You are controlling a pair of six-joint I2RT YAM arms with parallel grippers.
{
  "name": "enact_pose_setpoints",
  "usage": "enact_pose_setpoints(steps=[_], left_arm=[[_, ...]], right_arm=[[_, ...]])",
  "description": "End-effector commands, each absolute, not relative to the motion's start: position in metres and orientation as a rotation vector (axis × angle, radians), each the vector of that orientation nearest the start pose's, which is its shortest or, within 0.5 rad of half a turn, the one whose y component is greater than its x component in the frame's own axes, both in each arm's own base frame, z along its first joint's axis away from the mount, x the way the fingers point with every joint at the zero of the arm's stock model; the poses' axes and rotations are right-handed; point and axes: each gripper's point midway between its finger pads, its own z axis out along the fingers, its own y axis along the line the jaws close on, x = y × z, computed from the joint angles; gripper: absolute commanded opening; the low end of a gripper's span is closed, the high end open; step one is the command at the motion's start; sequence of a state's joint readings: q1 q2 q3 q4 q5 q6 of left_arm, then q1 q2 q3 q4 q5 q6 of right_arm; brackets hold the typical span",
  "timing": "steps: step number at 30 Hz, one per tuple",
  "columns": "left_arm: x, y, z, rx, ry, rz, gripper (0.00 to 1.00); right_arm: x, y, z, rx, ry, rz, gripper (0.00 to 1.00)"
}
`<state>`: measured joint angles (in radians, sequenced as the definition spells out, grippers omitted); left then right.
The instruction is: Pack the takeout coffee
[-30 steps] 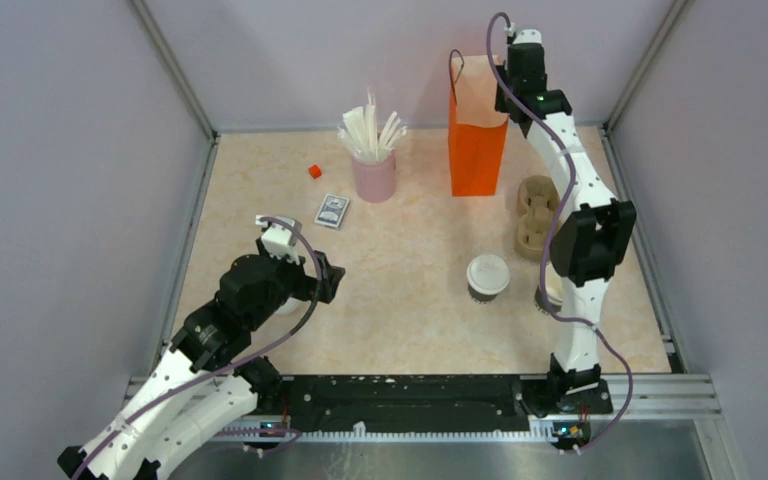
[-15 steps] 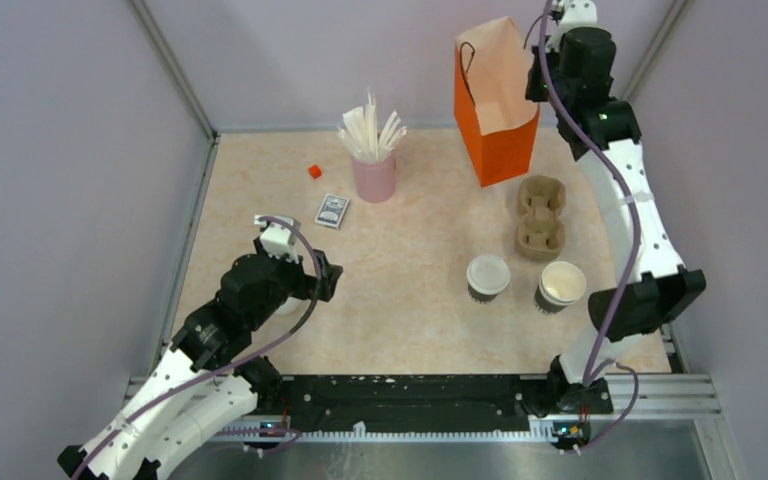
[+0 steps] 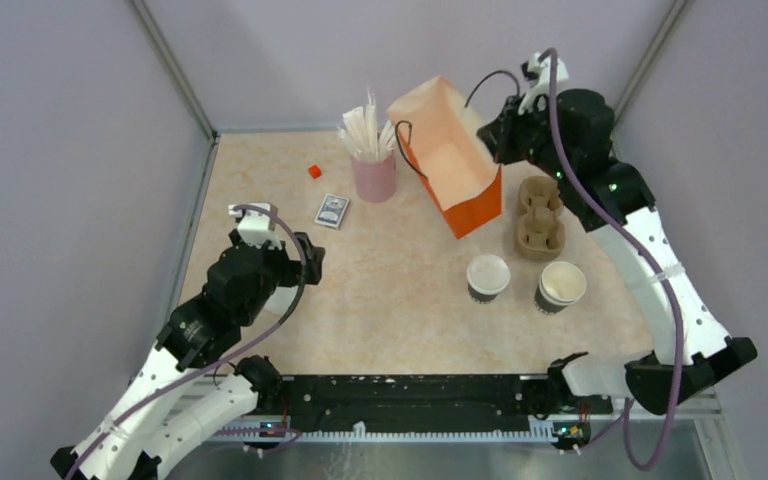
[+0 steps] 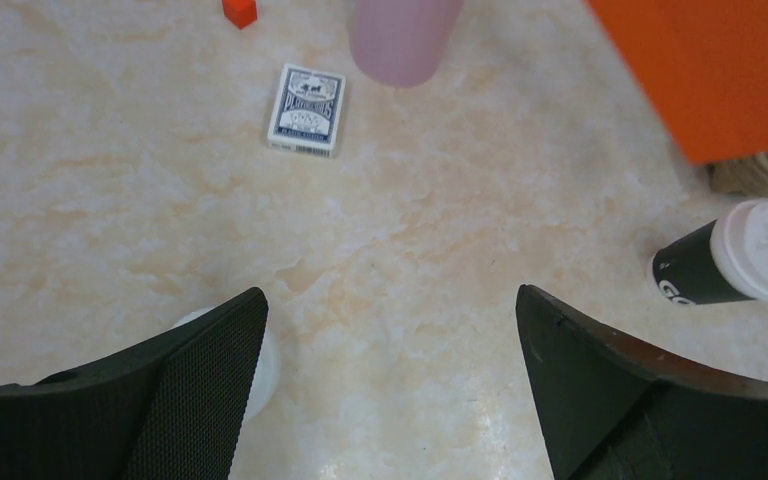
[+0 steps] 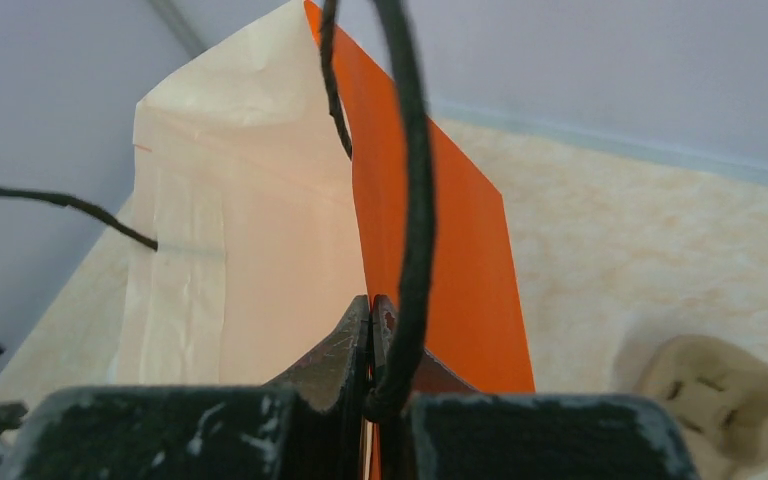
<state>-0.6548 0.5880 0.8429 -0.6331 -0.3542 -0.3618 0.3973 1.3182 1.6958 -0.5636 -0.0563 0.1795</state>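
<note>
The takeout coffee (image 3: 487, 277), a small dark cup with a white lid, stands right of the table's middle and shows at the right edge of the left wrist view (image 4: 750, 250). My right gripper (image 3: 497, 133) is shut on the rim of the orange bag (image 3: 457, 175), which hangs tilted with its open cream-lined mouth leaning up and left. In the right wrist view the jaws (image 5: 371, 312) pinch the bag's edge (image 5: 440, 250), its black handle cord (image 5: 415, 200) running beside them. My left gripper (image 4: 390, 340) hovers open over bare table at the left (image 3: 298, 262), holding nothing.
A lidless dark cup (image 3: 560, 286) stands right of the coffee, with a cardboard cup carrier (image 3: 540, 217) behind it. A pink cup of straws (image 3: 373, 170), a card deck (image 3: 331, 210) and a red cube (image 3: 314, 171) sit at the back left. A loose white lid (image 4: 265, 365) lies partly behind my left finger.
The right arm lifted the orange bag off the table and swung it from upright to tilted, mouth leaning left. The left arm drew slightly back and left, still open.
</note>
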Motion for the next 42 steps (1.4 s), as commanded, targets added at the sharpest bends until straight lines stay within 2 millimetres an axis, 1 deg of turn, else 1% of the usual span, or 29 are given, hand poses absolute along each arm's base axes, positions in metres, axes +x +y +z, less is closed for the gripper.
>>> enact_pose_setpoints(steps=[1, 5, 8, 10, 12, 15, 17, 20, 24, 26, 27, 29, 32, 33, 34, 36, 39, 40, 42], left_arm=[[0.213, -0.103, 0.296, 0.027, 1.844, -0.379, 0.99], [0.208, -0.1, 0.298, 0.016, 1.834, -0.39, 0.99], [0.206, -0.097, 0.293, 0.002, 1.838, -0.387, 0.99], [0.205, -0.094, 0.29, -0.009, 1.843, -0.379, 0.99], [0.206, -0.092, 0.287, -0.015, 1.846, -0.367, 0.99], [0.208, -0.09, 0.28, -0.019, 1.853, -0.34, 0.99], [0.21, -0.091, 0.275, -0.011, 1.862, -0.332, 0.99], [0.211, -0.093, 0.264, 0.003, 1.885, -0.321, 0.99], [0.213, -0.095, 0.257, 0.01, 1.898, -0.313, 0.99], [0.215, -0.097, 0.258, 0.011, 1.891, -0.318, 0.99], [0.217, -0.099, 0.256, 0.016, 1.89, -0.319, 0.99], [0.219, -0.1, 0.253, 0.023, 1.892, -0.313, 0.99], [0.221, -0.102, 0.247, 0.036, 1.908, -0.301, 0.99], [0.221, -0.102, 0.245, 0.044, 1.913, -0.298, 0.99], [0.221, -0.103, 0.245, 0.056, 1.915, -0.296, 0.99], [0.22, -0.104, 0.246, 0.081, 1.913, -0.294, 0.99], [0.219, -0.104, 0.247, 0.106, 1.906, -0.29, 0.99], [0.219, -0.103, 0.247, 0.111, 1.902, -0.287, 0.99], [0.218, -0.103, 0.246, 0.123, 1.897, -0.285, 0.99]], right_arm=[[0.317, 0.216, 0.42, -0.254, 1.76, 0.695, 0.0], [0.291, 0.242, 0.405, -0.265, 1.772, 0.81, 0.0], [0.278, 0.258, 0.395, -0.269, 1.791, 0.882, 0.0], [0.27, 0.269, 0.382, -0.254, 1.812, 0.927, 0.0], [0.261, 0.286, 0.366, -0.257, 1.825, 0.983, 0.0], [0.259, 0.297, 0.329, -0.238, 1.883, 0.935, 0.0], [0.261, 0.299, 0.309, -0.239, 1.917, 0.898, 0.0], [0.266, 0.292, 0.289, -0.227, 1.956, 0.809, 0.0], [0.265, 0.282, 0.286, -0.207, 1.964, 0.718, 0.0], [0.265, 0.275, 0.283, -0.192, 1.968, 0.686, 0.0], [0.265, 0.273, 0.281, -0.184, 1.966, 0.683, 0.03], [0.264, 0.272, 0.277, -0.179, 1.966, 0.68, 0.17], [0.263, 0.268, 0.28, -0.177, 1.971, 0.67, 0.36], [0.261, 0.267, 0.283, -0.18, 1.973, 0.668, 0.4], [0.259, 0.266, 0.29, -0.186, 1.964, 0.677, 0.43], [0.25, 0.267, 0.308, -0.235, 1.942, 0.722, 0.51], [0.235, 0.266, 0.346, -0.31, 1.901, 0.783, 0.58], [0.231, 0.264, 0.361, -0.325, 1.882, 0.797, 0.6], [0.224, 0.258, 0.383, -0.343, 1.844, 0.809, 0.63]])
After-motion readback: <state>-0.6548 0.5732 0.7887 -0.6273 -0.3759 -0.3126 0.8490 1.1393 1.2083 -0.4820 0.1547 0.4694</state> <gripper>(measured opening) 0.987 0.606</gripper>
